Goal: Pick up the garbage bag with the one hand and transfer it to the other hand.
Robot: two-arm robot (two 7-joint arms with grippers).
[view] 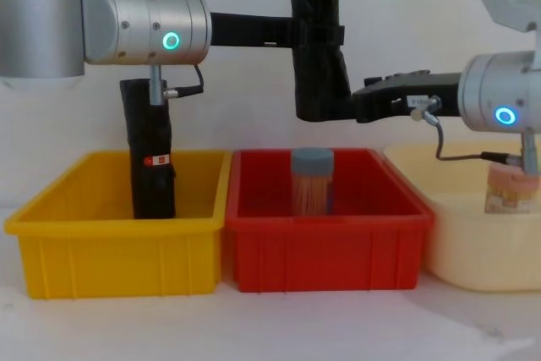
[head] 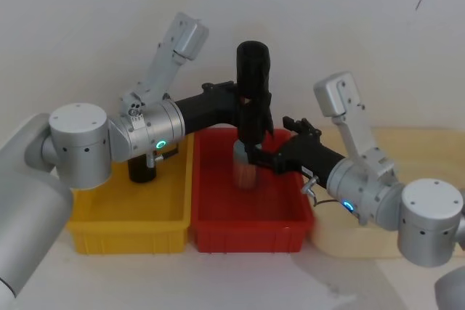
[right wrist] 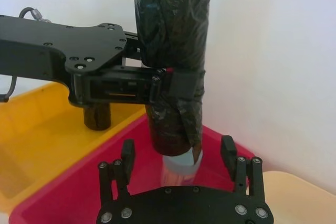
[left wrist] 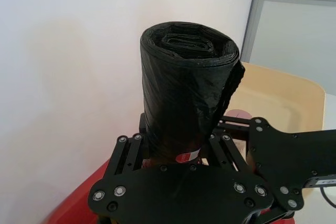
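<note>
The garbage bag, a tall black glossy roll, hangs upright above the red bin. My left gripper, on the arm with the green ring light, is shut on its middle, seen side-on in the chest view. A small white-and-red label shows just above that gripper's fingers. My right gripper, on the arm with the blue light, is open. Its fingers stand on either side of the roll's lower end, with gaps to it.
A jar with a grey lid stands in the red bin right under the roll. The yellow bin on the left holds a second black roll with a red label. A cream bin on the right holds another jar.
</note>
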